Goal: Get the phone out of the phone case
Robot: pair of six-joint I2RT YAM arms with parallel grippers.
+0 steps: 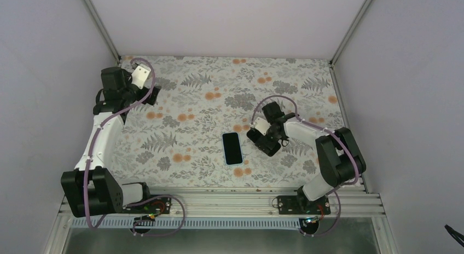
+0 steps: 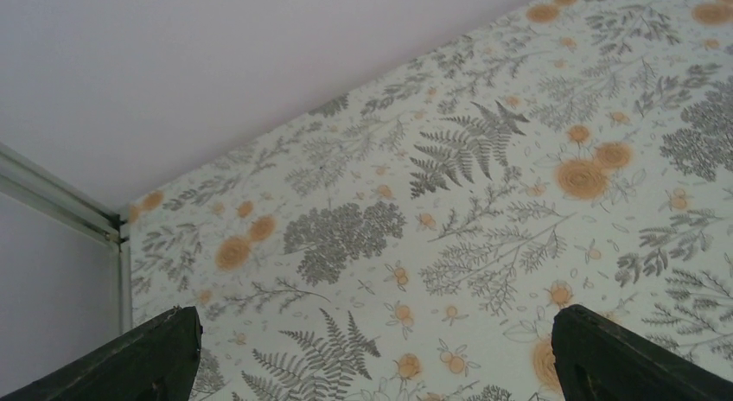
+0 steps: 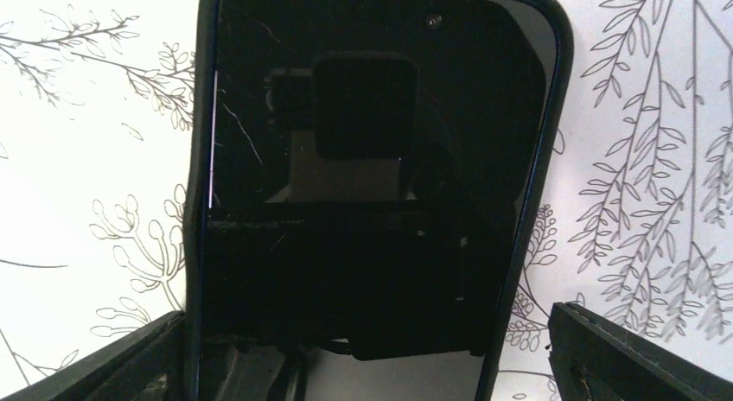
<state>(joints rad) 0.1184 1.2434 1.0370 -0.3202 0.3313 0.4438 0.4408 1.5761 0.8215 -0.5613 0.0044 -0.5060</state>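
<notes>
The phone (image 1: 232,147) lies face up on the flowered table, black screen showing, inside a pale blue phone case (image 1: 234,164) that frames its edge. In the right wrist view a second phone (image 3: 363,159) fills the middle, its screen scratched, and its black case (image 3: 538,159) reads as a dark rim. My right gripper (image 1: 261,143) hangs just right of the first phone, open. From its wrist camera, my right gripper (image 3: 380,358) has one finger on each side of the second phone's near end. Whether they touch it I cannot tell. My left gripper (image 1: 150,95) is open at the far left back, with only tablecloth seen between its fingers (image 2: 164,358).
Grey walls close in the table on three sides, with metal corner posts (image 1: 101,24) at the back. An aluminium rail (image 1: 230,202) carrying both arm bases runs along the near edge. The flowered cloth (image 2: 484,202) covers the whole table.
</notes>
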